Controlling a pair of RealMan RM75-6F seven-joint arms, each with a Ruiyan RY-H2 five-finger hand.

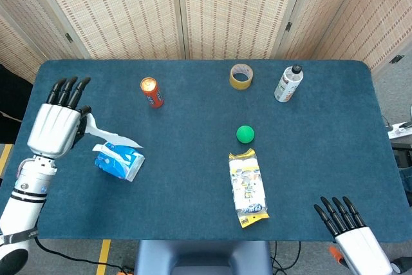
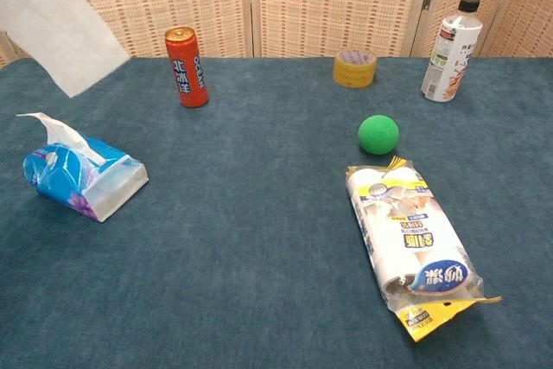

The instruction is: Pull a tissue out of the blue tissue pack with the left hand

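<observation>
The blue tissue pack point(image 1: 118, 161) point(image 2: 79, 179) lies on the left side of the table, with another tissue poking from its top. My left hand point(image 1: 54, 122) is raised above and to the left of the pack and holds a white tissue point(image 1: 111, 135) point(image 2: 57, 27) that hangs free of the pack. The chest view shows the tissue at the upper left but not the hand. My right hand point(image 1: 351, 236) is open, fingers spread, at the table's near right edge.
An orange can point(image 1: 151, 92) stands behind the pack. A tape roll point(image 1: 241, 76) and a bottle point(image 1: 288, 83) are at the back right. A green ball point(image 1: 244, 134) and a pack of paper rolls point(image 1: 247, 187) lie mid-table.
</observation>
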